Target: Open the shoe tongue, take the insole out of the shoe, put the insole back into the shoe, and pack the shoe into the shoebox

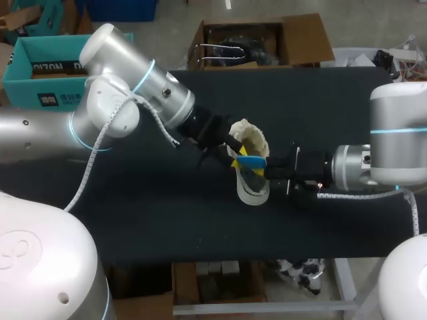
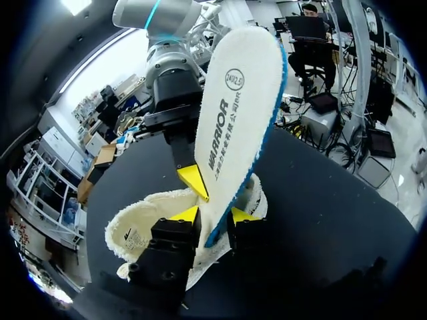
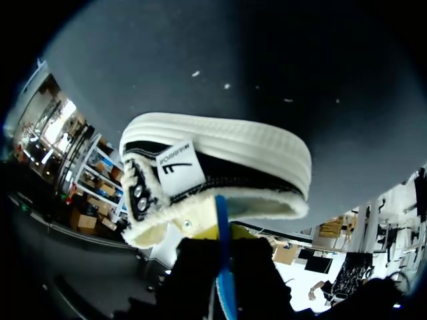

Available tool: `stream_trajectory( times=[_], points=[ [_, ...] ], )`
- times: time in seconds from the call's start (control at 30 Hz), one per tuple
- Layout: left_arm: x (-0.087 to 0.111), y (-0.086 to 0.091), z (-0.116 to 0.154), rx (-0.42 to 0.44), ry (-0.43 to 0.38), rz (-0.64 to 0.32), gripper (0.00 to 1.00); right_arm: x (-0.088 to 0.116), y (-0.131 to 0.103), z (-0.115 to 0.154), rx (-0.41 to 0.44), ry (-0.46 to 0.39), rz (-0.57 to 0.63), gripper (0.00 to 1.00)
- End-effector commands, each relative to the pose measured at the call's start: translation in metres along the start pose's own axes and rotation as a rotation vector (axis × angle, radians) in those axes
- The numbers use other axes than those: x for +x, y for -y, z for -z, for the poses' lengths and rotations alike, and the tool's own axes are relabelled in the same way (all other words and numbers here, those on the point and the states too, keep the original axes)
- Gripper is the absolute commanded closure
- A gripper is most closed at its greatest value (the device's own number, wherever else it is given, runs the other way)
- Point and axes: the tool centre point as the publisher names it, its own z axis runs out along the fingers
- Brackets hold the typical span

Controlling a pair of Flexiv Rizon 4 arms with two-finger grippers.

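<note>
Both arms meet mid-table over the shoe (image 1: pixel 253 191). The left gripper (image 2: pixel 213 215) is closing on the upright insole (image 2: pixel 240 113) at its lower end. The right gripper (image 3: pixel 223 250) pinches it from the opposite side.

The bench (image 1: pixel 133 213) was a flat, matte black surface running across the whole head view, its near edge straight. A few pale specks dotted it in the right wrist view.

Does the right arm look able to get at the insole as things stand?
Probably yes: the insole stands up out of the shoe, and the right gripper seems closed on its blue edge. The left gripper is closing on it nearer the shoe, leaving that part free.
</note>
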Motion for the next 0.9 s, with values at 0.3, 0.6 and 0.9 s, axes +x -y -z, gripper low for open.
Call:
stream_trajectory(
  times=[0.3,0.6,0.9],
  points=[
    [0.004,0.0,-0.006,-0.025,-0.004,-0.008,1.0,-0.008,0.014,0.008,-0.012,-0.012,0.024,0.57],
    [0.004,-0.001,-0.007,-0.039,0.005,-0.01,1.0,-0.011,0.035,0.011,-0.069,-0.005,0.054,1.0],
    [-0.004,-0.01,-0.013,-0.085,0.025,0.003,1.0,0.001,0.014,-0.003,-0.099,0.007,0.03,1.0]
  ],
)
